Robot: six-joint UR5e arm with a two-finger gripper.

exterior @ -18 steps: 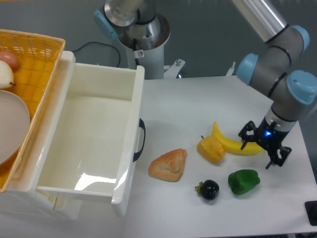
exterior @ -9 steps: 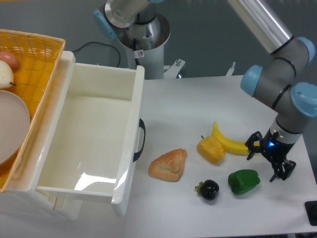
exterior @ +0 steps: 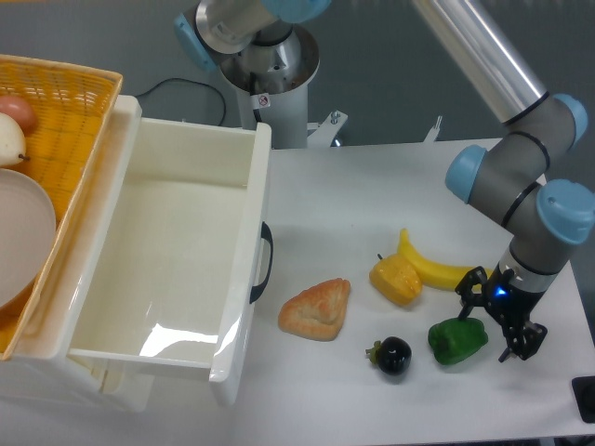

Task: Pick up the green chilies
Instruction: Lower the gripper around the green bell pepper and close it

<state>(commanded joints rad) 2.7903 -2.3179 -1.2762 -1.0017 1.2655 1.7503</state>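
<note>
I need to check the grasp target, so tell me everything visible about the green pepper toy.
The green chilies is one glossy bright-green, lumpy, pepper-shaped piece that looks plastic. It lies on the white table near the front right, right of the black round fruit. The open pincer overlaps its right end; contact is unclear.

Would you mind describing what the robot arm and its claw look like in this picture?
The arm is a smooth silver-grey tube with rounded grey joints capped in light blue. Its claw is black, with two thin dark fingers and a small blue light glowing on its body. The grey base column behind the table has another light-blue cap and a small red-and-white sticker.
</note>
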